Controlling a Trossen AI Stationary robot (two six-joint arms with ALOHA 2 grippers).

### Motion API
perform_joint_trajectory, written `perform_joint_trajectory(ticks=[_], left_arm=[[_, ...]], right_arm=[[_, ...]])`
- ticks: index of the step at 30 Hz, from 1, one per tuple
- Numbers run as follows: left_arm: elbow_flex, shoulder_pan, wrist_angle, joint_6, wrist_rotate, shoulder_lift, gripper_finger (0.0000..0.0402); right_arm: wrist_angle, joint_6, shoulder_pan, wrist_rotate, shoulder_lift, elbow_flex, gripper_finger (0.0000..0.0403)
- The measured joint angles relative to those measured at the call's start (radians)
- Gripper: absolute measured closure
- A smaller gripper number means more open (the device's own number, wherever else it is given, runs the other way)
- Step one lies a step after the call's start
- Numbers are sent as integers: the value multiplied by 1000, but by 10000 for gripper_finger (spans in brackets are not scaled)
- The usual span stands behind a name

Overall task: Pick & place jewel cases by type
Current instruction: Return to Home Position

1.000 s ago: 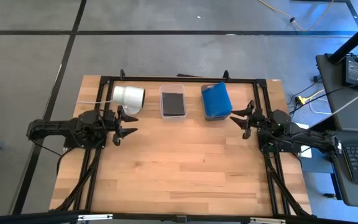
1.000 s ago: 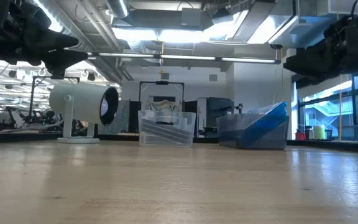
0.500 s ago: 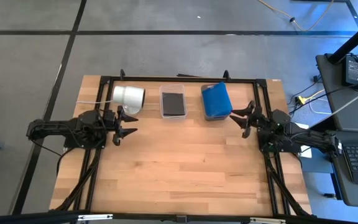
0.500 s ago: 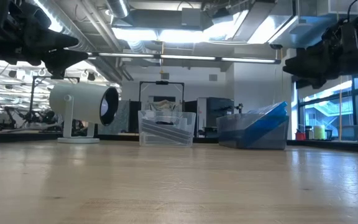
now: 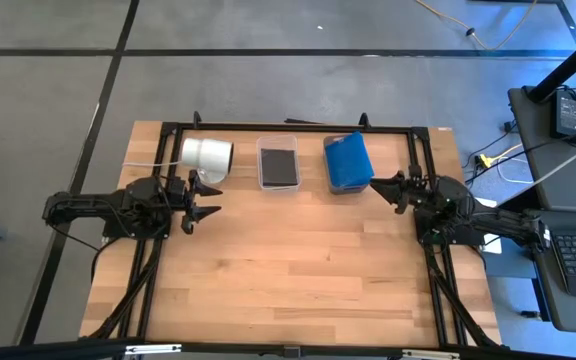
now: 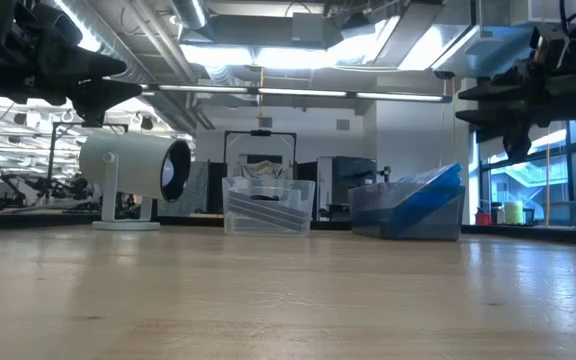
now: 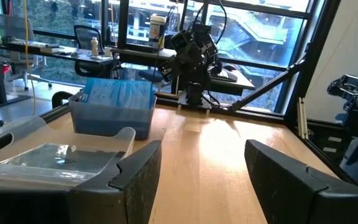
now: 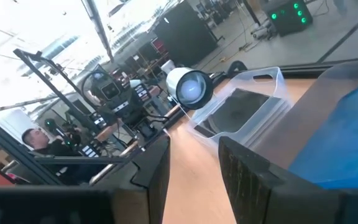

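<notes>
The dark jewel cases (image 5: 278,166) lie flat in a clear bin (image 5: 278,141) at the table's far edge. The blue jewel cases (image 5: 348,162) fill the bin to its right and lean up over its rim (image 6: 438,184). My left gripper (image 5: 215,199) is open, above the table near the white cylinder (image 5: 208,154), its fingers pointing right. My right gripper (image 5: 376,190) is open and turned on its side just right of the blue cases, pointing left; it hovers high (image 6: 470,104). Its wrist view shows both bins past the fingers (image 8: 194,147).
The white cylinder on its stand (image 6: 133,166) sits left of the clear bin (image 6: 268,205), with a cord running off the table's left edge. The black frame rail (image 5: 288,126) runs along the far edge. The near wooden tabletop (image 5: 288,270) is bare. A person (image 8: 35,139) sits beyond the table.
My right gripper has rolled about its own long axis: its fingers, first spread side by side over the table, now stand one above the other in the low view. It has stayed beside the blue bin. The left arm and the cases are unmoved.
</notes>
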Motion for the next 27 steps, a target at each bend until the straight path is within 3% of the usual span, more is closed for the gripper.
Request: perform_joint_trajectory(ticks=[7,27], left_arm=[[0,0,0,0,0,0,172],[0,0,0,0,0,0,175]], right_arm=[[0,-79,0,0,0,0,263],[0,-75,0,0,0,0,263]])
